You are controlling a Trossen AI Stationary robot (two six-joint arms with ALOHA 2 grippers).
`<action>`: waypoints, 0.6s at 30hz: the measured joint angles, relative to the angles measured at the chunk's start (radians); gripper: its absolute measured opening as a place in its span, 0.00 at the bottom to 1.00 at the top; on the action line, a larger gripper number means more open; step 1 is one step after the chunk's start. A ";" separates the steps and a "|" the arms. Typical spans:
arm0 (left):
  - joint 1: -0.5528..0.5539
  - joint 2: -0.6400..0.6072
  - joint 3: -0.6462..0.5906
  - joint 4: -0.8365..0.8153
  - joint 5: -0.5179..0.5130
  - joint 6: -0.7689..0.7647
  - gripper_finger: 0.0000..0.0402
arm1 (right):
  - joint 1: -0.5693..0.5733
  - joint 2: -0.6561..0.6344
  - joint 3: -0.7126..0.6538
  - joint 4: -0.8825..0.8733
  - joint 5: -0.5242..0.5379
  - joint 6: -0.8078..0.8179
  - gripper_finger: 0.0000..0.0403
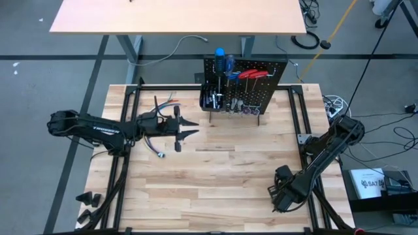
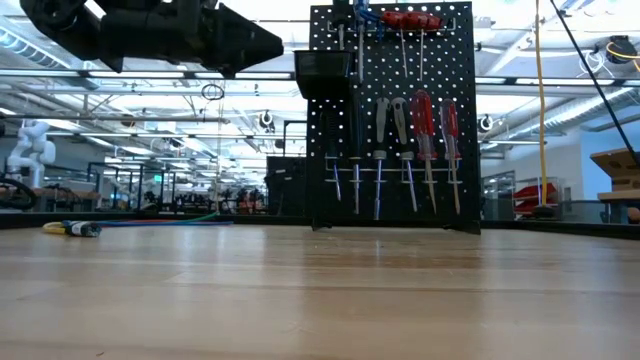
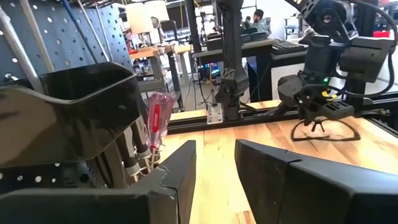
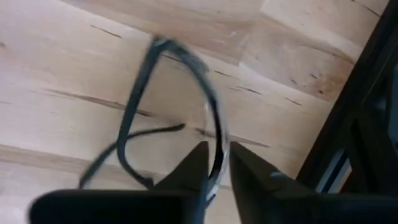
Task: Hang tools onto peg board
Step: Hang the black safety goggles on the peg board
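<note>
Left gripper [image 1: 189,128] hovers over the counter [image 1: 215,183] with fingers narrowly parted, arm stretched level toward the peg board [image 1: 245,81], where the tools [image 2: 425,130] hang. Right gripper [image 4: 214,165], angled low, is closing on thin-framed glasses [image 4: 168,112].

From my seat, the glasses-like frame [image 4: 168,118] under the right gripper [image 4: 216,163] was smeared in the right wrist view, and its lower end vanished behind the fingers; I could not tell whether they touched it. In the low view the peg board [image 2: 392,120] was cut off at the upper edge, as was the dark arm in the upper left. In the high view the tools [image 1: 228,103] along the board's foot were too small to tell apart.
</note>
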 joint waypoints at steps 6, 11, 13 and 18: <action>0.004 0.000 0.000 0.000 0.000 0.006 0.29 | -0.001 0.000 0.000 -0.018 0.002 0.010 0.02; 0.008 0.000 0.000 0.000 0.000 0.006 0.29 | -0.009 -0.016 0.008 -0.055 0.005 0.028 0.05; 0.008 0.000 0.000 0.000 0.000 0.006 0.29 | -0.017 -0.021 0.033 -0.101 0.035 0.028 0.03; 0.009 0.000 0.000 0.011 0.000 0.007 0.29 | -0.038 -0.024 0.154 -0.304 0.307 0.078 0.02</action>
